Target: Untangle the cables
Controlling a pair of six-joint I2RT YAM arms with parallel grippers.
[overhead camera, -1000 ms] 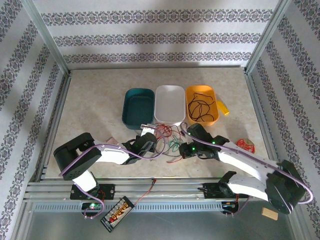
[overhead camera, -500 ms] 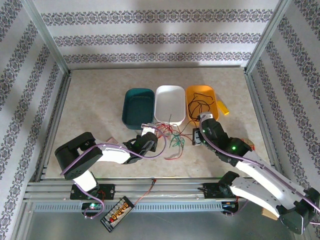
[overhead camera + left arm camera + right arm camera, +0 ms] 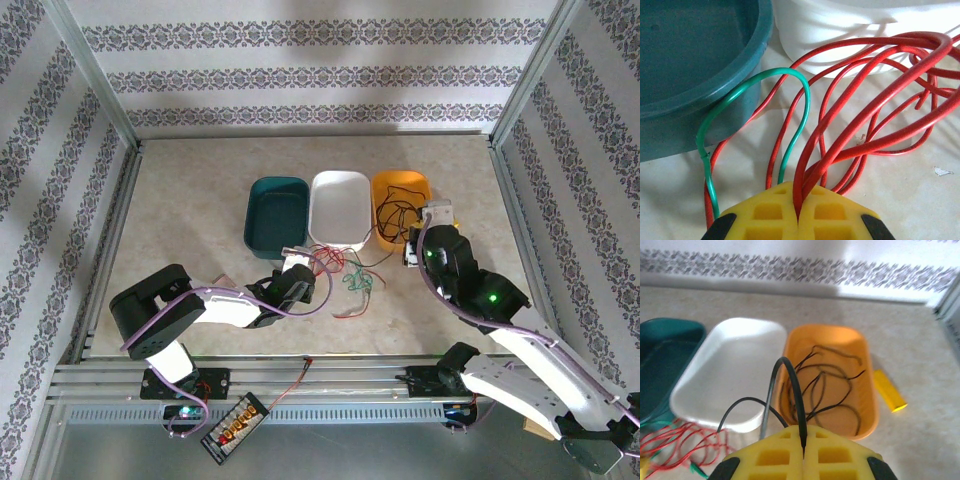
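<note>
the left arm lies low across the beige table [image 3: 180,210], left gripper [image 3: 798,202] clamped tight on red cables [image 3: 920,40] just before the teal tub [image 3: 700,60]; a green cable [image 3: 807,100] loops beside them. the right arm is raised toward the orange tub [image 3: 840,337], right gripper [image 3: 804,442] pinched shut on a black cable [image 3: 785,359]. patterned wallpaper [image 3: 320,75] lines the walls.
</note>
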